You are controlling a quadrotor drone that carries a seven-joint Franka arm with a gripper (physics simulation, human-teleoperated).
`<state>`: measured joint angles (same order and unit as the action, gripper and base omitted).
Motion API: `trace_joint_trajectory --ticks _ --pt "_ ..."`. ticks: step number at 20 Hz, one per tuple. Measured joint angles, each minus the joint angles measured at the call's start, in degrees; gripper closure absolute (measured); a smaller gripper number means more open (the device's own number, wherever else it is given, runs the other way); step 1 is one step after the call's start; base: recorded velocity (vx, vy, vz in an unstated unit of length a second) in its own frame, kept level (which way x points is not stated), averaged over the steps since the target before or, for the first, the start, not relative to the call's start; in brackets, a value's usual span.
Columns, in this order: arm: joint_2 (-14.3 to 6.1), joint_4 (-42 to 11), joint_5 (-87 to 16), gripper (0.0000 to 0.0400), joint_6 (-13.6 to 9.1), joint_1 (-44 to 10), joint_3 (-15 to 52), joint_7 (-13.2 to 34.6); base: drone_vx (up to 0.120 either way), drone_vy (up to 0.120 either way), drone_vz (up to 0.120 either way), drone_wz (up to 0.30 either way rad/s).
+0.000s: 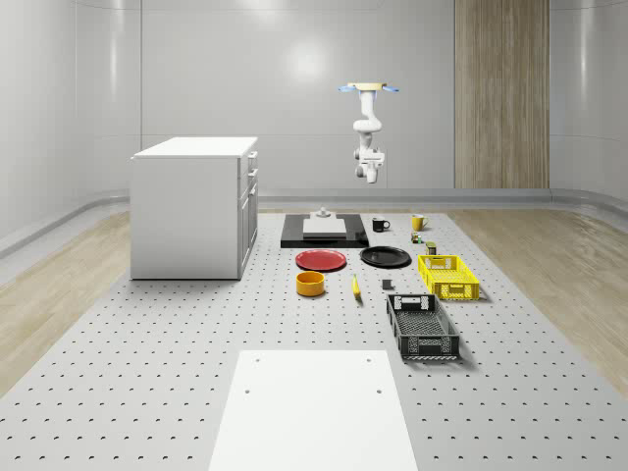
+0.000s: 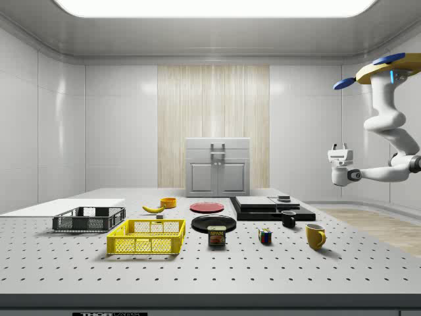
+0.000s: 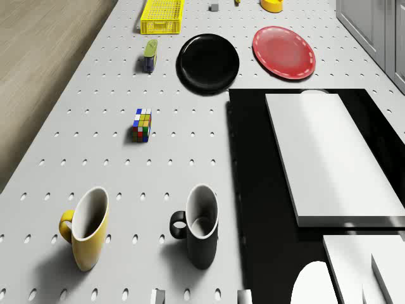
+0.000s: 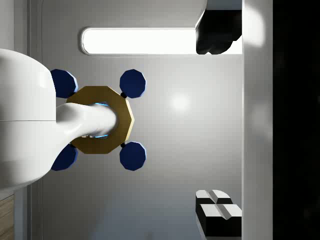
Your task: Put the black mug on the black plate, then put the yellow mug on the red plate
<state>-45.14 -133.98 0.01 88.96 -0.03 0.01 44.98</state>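
Two mugs stand upright on my table (image 1: 147, 392), the black mug (image 3: 198, 233) just beside the yellow mug (image 3: 86, 235), both apart from the plates. Black plate (image 3: 208, 61) and red plate (image 3: 283, 51) lie side by side further along, bare. From the side view the red plate (image 2: 206, 207) sits partly behind the black one (image 2: 213, 222). My drone body (image 1: 369, 88) hovers high above the table's far end, near the black slab (image 1: 292, 235). My hand (image 2: 339, 153) hangs in the air, well above the mugs, turned upward; whether my fingers are spread or clenched I cannot tell. My drone camera cuts off the slab and yellow crate (image 3: 162, 16) at its edges.
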Motion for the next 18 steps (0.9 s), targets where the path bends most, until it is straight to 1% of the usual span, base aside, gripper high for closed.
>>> trace_joint_trajectory --ticks 2,5,10,14,18 --pt "0.2 2.4 0.0 0.0000 -2.1 -0.1 0.0 0.0 0.000 0.000 0.000 0.000" --pt "1.1 6.1 0.0 0.0000 -4.8 -0.1 0.1 -0.1 0.000 0.000 0.000 0.000" --pt "3.1 11.8 0.1 0.0000 -8.3 -0.2 0.1 -0.1 0.000 0.008 0.000 0.000" --pt "4.2 14.8 0.1 0.0000 -10.0 -0.3 0.2 -0.1 0.000 0.120 0.000 0.000" --pt "4.7 16.2 0.1 0.0000 -10.7 -0.3 0.2 -0.2 0.000 0.120 0.000 0.000"
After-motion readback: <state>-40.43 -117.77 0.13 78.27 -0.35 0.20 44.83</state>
